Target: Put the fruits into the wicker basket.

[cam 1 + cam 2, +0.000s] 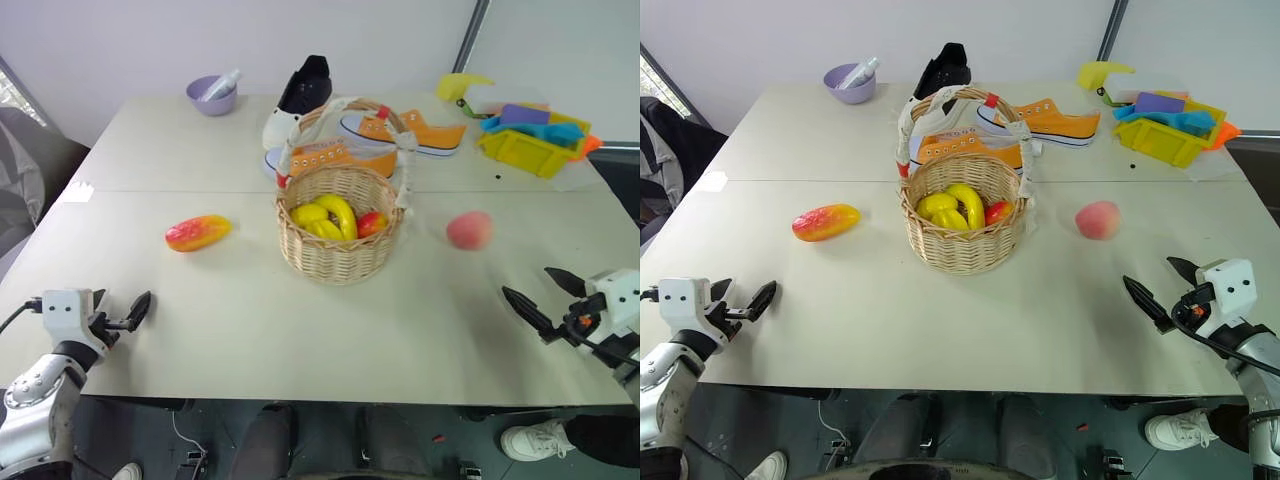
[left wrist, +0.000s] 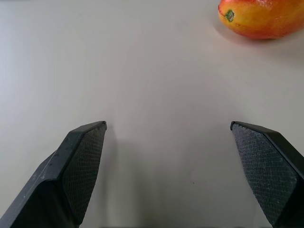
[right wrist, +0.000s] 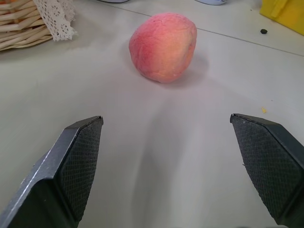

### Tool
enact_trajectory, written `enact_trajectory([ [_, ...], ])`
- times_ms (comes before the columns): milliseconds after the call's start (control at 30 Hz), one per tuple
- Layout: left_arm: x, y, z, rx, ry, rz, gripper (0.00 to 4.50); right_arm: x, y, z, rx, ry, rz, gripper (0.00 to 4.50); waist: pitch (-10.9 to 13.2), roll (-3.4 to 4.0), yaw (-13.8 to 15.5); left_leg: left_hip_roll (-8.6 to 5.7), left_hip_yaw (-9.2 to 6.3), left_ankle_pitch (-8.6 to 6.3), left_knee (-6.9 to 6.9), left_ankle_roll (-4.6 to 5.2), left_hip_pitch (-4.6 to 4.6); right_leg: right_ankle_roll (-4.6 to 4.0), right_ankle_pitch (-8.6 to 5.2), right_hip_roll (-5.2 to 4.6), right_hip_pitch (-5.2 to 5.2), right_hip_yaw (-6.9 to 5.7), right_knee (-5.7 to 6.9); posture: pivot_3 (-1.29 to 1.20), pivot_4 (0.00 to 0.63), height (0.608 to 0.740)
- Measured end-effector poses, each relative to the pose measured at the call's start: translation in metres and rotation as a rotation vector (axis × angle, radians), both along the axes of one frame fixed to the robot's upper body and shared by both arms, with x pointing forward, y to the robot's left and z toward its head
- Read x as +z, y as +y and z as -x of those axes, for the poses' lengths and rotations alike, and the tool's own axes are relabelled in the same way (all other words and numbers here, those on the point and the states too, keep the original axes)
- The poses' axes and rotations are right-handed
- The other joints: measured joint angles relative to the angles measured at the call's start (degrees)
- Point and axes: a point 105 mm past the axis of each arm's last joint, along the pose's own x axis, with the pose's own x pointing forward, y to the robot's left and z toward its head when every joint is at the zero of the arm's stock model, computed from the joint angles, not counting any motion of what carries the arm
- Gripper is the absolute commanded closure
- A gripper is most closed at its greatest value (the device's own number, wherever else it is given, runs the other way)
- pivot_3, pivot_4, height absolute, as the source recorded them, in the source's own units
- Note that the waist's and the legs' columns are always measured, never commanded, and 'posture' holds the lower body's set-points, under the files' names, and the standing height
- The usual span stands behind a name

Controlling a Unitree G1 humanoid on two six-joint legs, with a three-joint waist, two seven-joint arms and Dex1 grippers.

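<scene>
- The mango [image 1: 198, 233] is lying on the table [image 1: 300, 330] at the left of centre in the left eye frame, well apart from the basket [image 1: 338, 240], which is sitting in the middle.
- The peach [image 1: 469, 230] is resting at the right of centre, near the basket but not touching it.
- The basket is already holding bananas [image 1: 325, 216] and a red fruit [image 1: 371, 223]; its cloth-wrapped handle is arching over them.
- The left gripper [image 1: 138, 311] is hovering at the lower left with its fingers spread wide and gripping nothing; the mango is lying ahead of it.
- The right gripper [image 1: 545, 300] is waiting at the lower right, likewise spread and empty, with the peach straight ahead between its fingers.
- Judging by this, neither fruit is being carried yet, so the reaching step is in hand.
- The next move is calling for one arm to go forward, straddle its fruit and close gently.
- Shoes [image 1: 400, 135], a purple bowl [image 1: 212, 96] and a yellow tray [image 1: 530, 150] are sitting across the upper part of the frame.
</scene>
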Motion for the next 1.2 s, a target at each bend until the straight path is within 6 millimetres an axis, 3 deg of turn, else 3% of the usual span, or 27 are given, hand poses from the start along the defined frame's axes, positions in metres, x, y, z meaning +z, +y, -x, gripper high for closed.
enact_trajectory([
  [200, 0.0, -0.002, -0.001, 0.016, -0.007, 0.01, 0.03, -0.003, 0.001, 0.002, -0.001, 0.009, -0.006, 0.03, 0.01, -0.01, 0.0, 0.0, 0.0, 0.0, 0.02, 0.0, 0.0, 0.01, 0.01, 0.0, 0.0, 0.0, 0.01, 0.0, 0.15, 0.721],
  [567, 0.003, -0.014, -0.011, 0.018, -0.039, -0.026, 0.03, -0.006, 0.021, -0.003, 0.065, 0.008, -0.025, 0.03, 0.03, -0.06, 0.01, -0.02, 0.01, 0.0, 0.03, 0.0, 0.0, 0.09, 0.05, 0.01, 0.01, 0.0, 0.01, 0.0, 0.15, 0.721],
  [800, 0.005, -0.037, -0.017, -0.088, -0.054, -0.025, 0.03, 0.007, 0.043, 0.001, 0.166, 0.006, -0.043, 0.03, 0.04, -0.07, 0.01, -0.01, 0.0, 0.0, 0.03, 0.0, 0.0, 0.1, 0.06, 0.03, 0.0, -0.01, 0.02, 0.0, 0.15, 0.721],
  [867, 0.01, -0.042, -0.022, -0.14, -0.059, -0.052, 0.03, 0.01, 0.06, 0.011, 0.247, 0.057, -0.044, 0.03, 0.05, -0.07, 0.11, -0.01, -0.02, 0.0, 0.03, 0.0, -0.03, 0.1, 0.06, 0.03, -0.01, -0.01, 0.04, 0.0, 0.15, 0.721],
  [933, 0.026, -0.045, -0.031, -0.203, -0.083, -0.134, 0.03, 0.019, 0.097, 0.024, 0.422, 0.098, -0.04, 0.03, 0.08, -0.15, 0.07, 0.02, -0.07, 0.0, 0.05, 0.0, -0.03, 0.09, 0.05, 0.1, 0.0, -0.04, 0.05, 0.0, 0.15, 0.721],
  [1067, 0.045, -0.054, -0.043, -0.289, -0.119, -0.217, 0.03, 0.035, 0.147, 0.036, 0.631, 0.092, -0.018, 0.03, 0.12, -0.24, -0.17, 0.02, -0.02, 0.0, 0.1, 0.0, -0.02, 0.08, 0.05, 0.07, 0.01, -0.03, 0.03, 0.0, 0.15, 0.721],
  [1200, 0.056, -0.057, -0.054, -0.359, -0.107, -0.268, 0.03, 0.053, 0.174, 0.036, 0.723, 0.022, 0.018, 0.03, 0.24, -0.48, 0.03, 0.01, -0.04, 0.0, 0.08, 0.0, -0.06, 0.1, 0.06, 0.08, -0.03, -0.05, 0.01, 0.0, 0.15, 0.721],
])
